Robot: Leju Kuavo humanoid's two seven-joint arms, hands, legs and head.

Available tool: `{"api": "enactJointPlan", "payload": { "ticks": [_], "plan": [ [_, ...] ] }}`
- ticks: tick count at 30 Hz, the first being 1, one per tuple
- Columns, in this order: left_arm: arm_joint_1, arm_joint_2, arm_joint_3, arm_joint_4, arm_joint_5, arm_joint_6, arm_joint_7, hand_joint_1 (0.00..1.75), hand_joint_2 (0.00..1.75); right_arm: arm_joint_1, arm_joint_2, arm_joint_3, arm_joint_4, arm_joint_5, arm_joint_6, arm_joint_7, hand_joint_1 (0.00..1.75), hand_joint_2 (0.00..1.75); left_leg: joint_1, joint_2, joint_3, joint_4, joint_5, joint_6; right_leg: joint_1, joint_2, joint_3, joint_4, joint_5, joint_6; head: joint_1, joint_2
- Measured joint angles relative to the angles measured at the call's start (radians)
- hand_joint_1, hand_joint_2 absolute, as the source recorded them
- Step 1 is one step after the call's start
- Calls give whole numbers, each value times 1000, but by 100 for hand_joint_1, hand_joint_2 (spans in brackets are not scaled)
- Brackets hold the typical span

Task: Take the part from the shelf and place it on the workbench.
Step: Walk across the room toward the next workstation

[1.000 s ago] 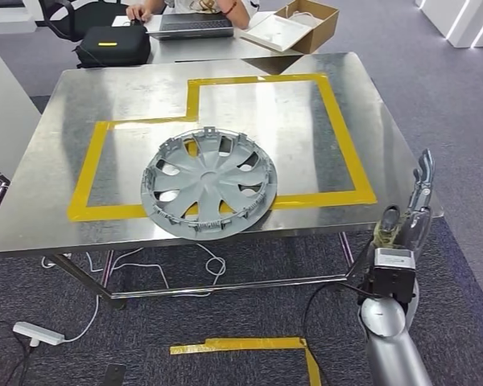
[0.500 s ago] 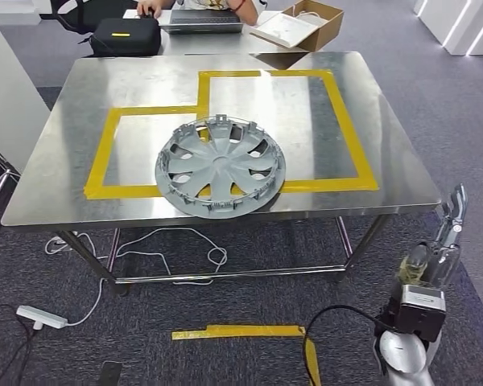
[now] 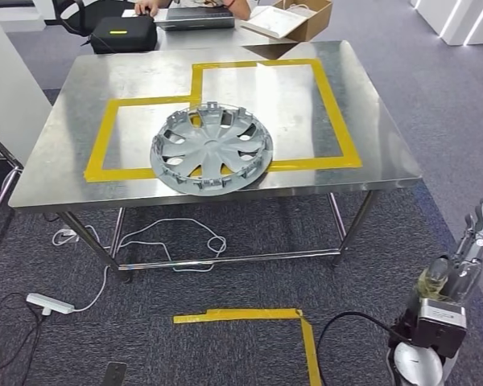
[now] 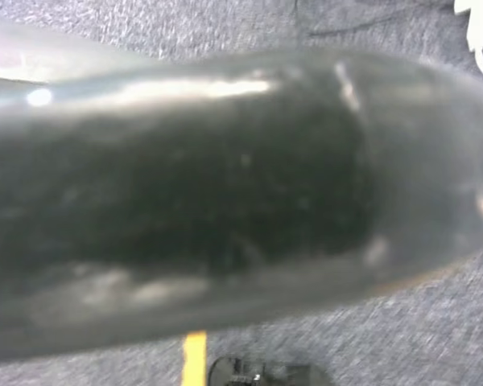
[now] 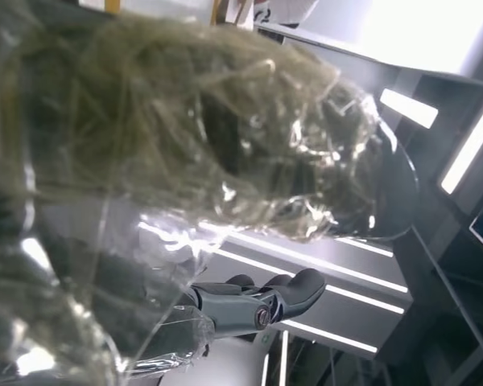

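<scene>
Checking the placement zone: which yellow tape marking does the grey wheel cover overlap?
The large yellow tape outline on the steel workbench; the grey plastic wheel cover crosses its front edge. The short yellow tape corner lies on the carpet.

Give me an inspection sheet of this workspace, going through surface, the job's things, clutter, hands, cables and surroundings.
Surface: steel workbench marked with a yellow tape outline.
Job's things: grey hubcap lies flat on the workbench near its front edge, overlapping the tape.
Clutter: nothing seen on the workbench.
Hands: right hand hangs low beside the workbench, fingers extended, holding nothing; left hand cannot be told.
Cables: white cable looped under the workbench; white power strip on the carpet; black cable by the right arm.
Surroundings: behind, a second table with a black case, laptop, cardboard box and a seated person.
</scene>
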Motion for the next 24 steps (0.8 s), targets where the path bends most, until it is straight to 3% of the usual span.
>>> {"api": "enactJointPlan", "payload": {
  "ticks": [2, 3, 4, 5, 6, 8, 10, 13, 14, 15, 17, 18, 19, 20, 21, 22, 24],
  "plan": [
    [2, 1, 1, 0, 3, -2, -1, 0, 0, 0, 1, -3, 0, -2, 0, 0, 0, 0, 1, -1, -28, 120, -107, -5, 2, -1, -21, 1, 22, -10, -4, 0],
    [2, 1, 2, 0, 5, -3, -1, 0, 0, 1, 1, -4, 1, -5, 0, 0, 0, 0, 1, -1, -37, 178, -139, -6, 4, -1, -34, 2, 34, -11, -4, 0],
    [2, 1, 4, 0, 8, -3, -2, 0, 0, 3, 2, -6, 1, -10, 0, -1, 0, 0, 1, 0, -34, 214, -146, -6, 6, -1, -48, 4, 45, -11, -4, 0],
    [2, 2, 6, 0, 11, -4, -3, 0, 0, 5, 2, -8, 1, -16, 0, -1, 0, 0, 0, 0, -16, 215, -131, -4, 9, -1, -63, 6, 56, -10, -4, 0],
    [2, 2, 8, 0, 13, -4, -4, 0, 0, 7, 3, -10, 1, -22, 0, -2, 0, 0, -1, -1, 19, 182, -105, 0, 10, -1, -77, 9, 65, -8, -4, 0],
    [2, 5, 13, 0, 16, -4, -7, 0, 0, 10, 5, -15, 1, -32, 0, -3, 0, 0, -6, -1, 119, 49, -68, 14, 14, -1, -101, 18, 79, -3, -4, 0],
    [0, 6, 16, 0, 17, -4, -8, 0, 0, 12, 7, -18, 0, -37, 0, -4, 0, 0, -11, -1, 184, -55, -70, 25, 17, -2, -117, 27, 94, 5, -3, 0],
    [3, 5, 19, 0, 18, -4, -9, 0, 0, 15, 8, -24, 0, -38, 0, -5, 0, 0, -13, 1, 179, -82, -61, 41, 14, -2, -130, 30, 110, 21, -3, 0],
    [4, 4, 20, 0, 18, -4, -9, 0, 0, 17, 8, -26, 0, -39, 0, -5, 0, 0, -12, 3, 171, -84, -50, 49, 12, 0, -140, 44, 91, 27, -2, 0],
    [4, 3, 21, 0, 18, -4, -9, 0, 0, 19, 8, -29, 0, -39, 0, -5, 0, 0, -9, 5, 160, -86, -37, 56, 11, 2, -154, 75, 55, 32, 0, 0],
    [3, 4, 22, 0, 19, -4, -9, 0, 0, 22, 9, -32, 0, -40, 0, -5, 0, 0, -8, 7, 131, -85, -13, 62, 5, 3, -191, 193, -46, 42, 4, 0],
    [3, 4, 22, 0, 19, -4, -9, 0, 0, 23, 9, -33, 0, -41, 0, -5, 0, 0, -8, 7, 115, -85, -1, 62, 3, 3, -203, 257, -80, 46, 5, 0],
    [3, 4, 23, 0, 19, -4, -9, 0, 0, 24, 9, -34, 1, -41, 1, -5, 0, 0, -8, 7, 98, -84, 12, 61, 1, 3, -206, 303, -90, 50, 5, 0],
    [4, 4, 23, 0, 19, -4, -9, 0, 0, 24, 9, -36, 1, -42, 1, -5, 0, 0, -8, 8, 81, -82, 24, 58, -1, 3, -193, 318, -77, 53, 5, 0],
    [4, 3, 23, 0, 19, -4, -9, 0, 0, 25, 9, -37, 1, -44, 3, -5, 0, 0, -8, 8, 66, -81, 36, 56, -3, 3, -162, 296, -49, 54, 5, 0],
    [4, 3, 24, 0, 20, -4, -9, 0, 0, 25, 10, -38, 1, -47, 5, -5, 0, 0, -8, 8, 52, -80, 47, 52, -4, 3, -112, 241, -22, 54, 5, 0],
    [3, 3, 24, 0, 22, -4, -8, 0, 0, 25, 11, -38, 1, -52, 8, -5, 0, 0, -10, 7, 31, -75, 65, 42, -4, 3, 9, 85, -15, 49, 4, 0]
  ]
}}
